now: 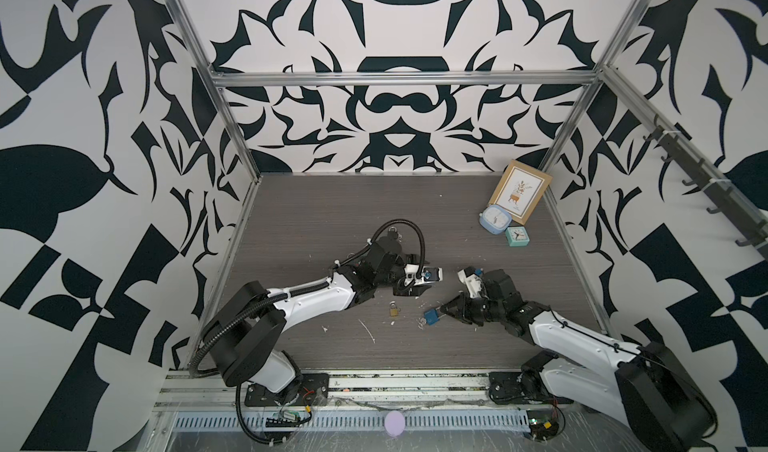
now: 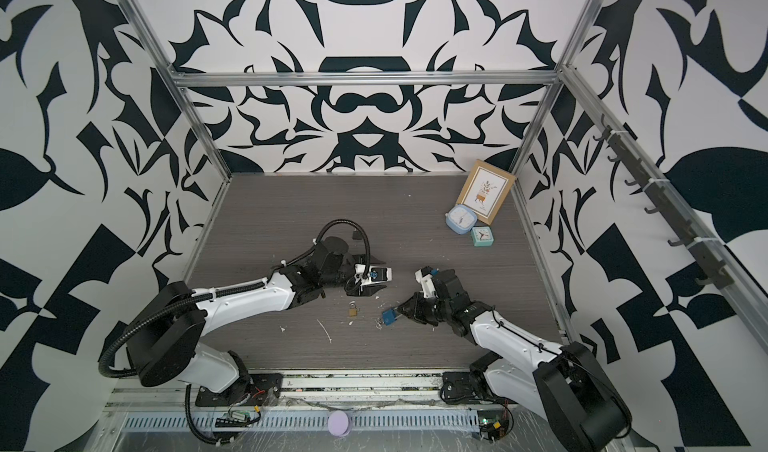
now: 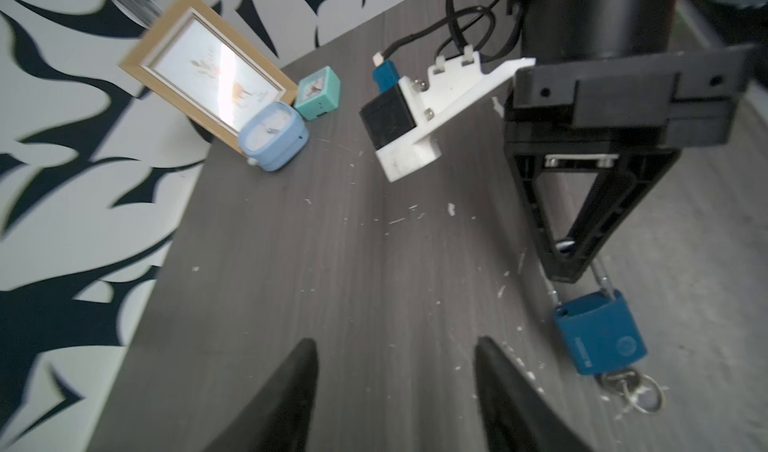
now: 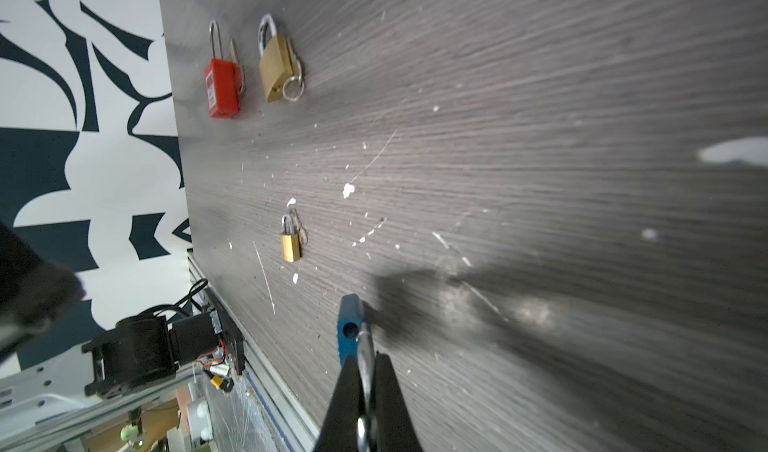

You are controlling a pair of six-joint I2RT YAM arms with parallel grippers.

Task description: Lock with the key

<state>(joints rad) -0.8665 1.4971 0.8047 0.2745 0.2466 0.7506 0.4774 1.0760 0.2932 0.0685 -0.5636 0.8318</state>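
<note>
Neighbouring blue padlock (image 1: 432, 317): brass padlock (image 1: 395, 310)

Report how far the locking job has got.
Done: the right gripper grips the blue padlock by its shackle, with the key seated in the keyhole. In hand: the left gripper is open and empty, near it. Left: one shackle hole looks empty, so the shackle probably still needs pressing home and the key turning.
</note>
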